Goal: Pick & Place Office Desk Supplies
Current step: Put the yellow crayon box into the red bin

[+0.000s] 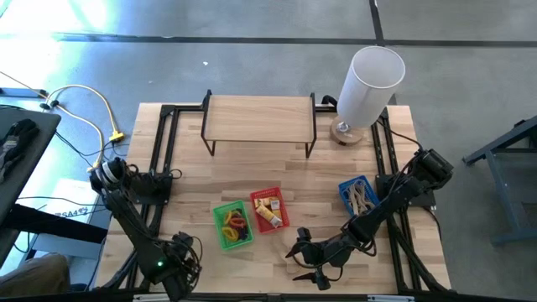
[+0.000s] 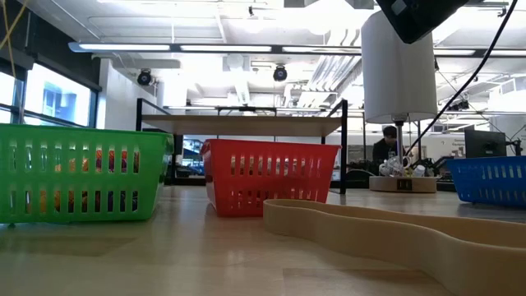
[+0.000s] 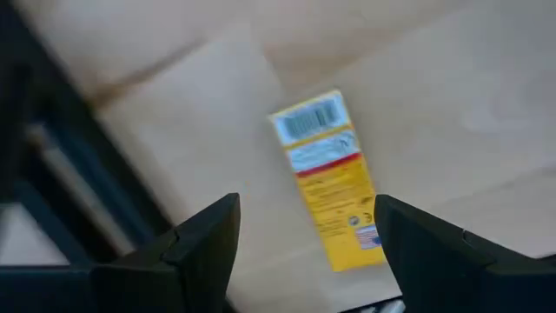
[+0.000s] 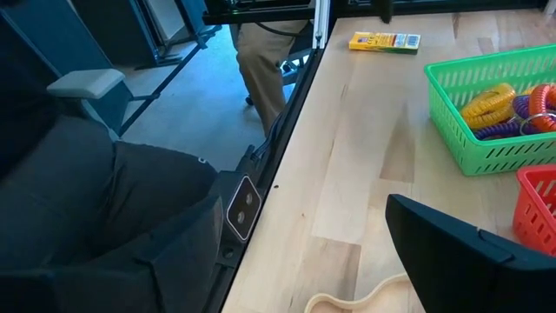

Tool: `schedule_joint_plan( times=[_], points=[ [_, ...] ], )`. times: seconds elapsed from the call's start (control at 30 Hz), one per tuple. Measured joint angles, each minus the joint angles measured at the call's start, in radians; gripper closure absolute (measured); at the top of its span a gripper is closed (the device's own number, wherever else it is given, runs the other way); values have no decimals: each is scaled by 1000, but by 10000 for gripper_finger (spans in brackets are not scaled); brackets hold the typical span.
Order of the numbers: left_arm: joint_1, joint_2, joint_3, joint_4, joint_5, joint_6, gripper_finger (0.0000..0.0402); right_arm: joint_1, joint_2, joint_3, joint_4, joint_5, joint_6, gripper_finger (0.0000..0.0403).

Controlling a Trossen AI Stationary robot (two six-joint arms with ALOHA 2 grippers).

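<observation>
On the wooden worktop (image 1: 252, 176) the biggest thing is a low wooden shelf (image 1: 259, 117) at the back edge. A tall white cylinder (image 1: 367, 84) stands just beside it, near the back right corner. Three small baskets sit nearer the front. The green basket (image 1: 231, 226) holds curly rings (image 4: 508, 109) in yellow, purple and orange. The red basket (image 1: 269, 210) is just beside it and holds little packets. The blue basket (image 1: 359, 194) is near the right edge and holds tan rubber bands.

The right pincer (image 1: 309, 258) hangs low by the front edge, just in front of the red basket, with its fingers apart and nothing in them. A tan rubber band (image 2: 394, 233) lies loose on the worktop close by.

The left pincer (image 3: 304, 248) is at the front left corner. Its fingers are wide apart over a yellow packet (image 3: 330, 178) that lies flat on the wood, not touching it. Nothing stands in its way.
</observation>
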Motion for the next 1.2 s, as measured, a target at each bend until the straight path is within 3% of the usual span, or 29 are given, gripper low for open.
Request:
schedule_joint_plan(
  times=[0.27,1.07,1.2],
  points=[
    [-3,-16,-123,200,-7,6,145,0,0,0,0,0,0,92],
    [-4,-16,-152,228,-49,-27,145,0,0,0,0,0,0,92],
    [-4,-16,-201,316,-39,-24,145,0,0,0,0,0,0,92]
  ],
)
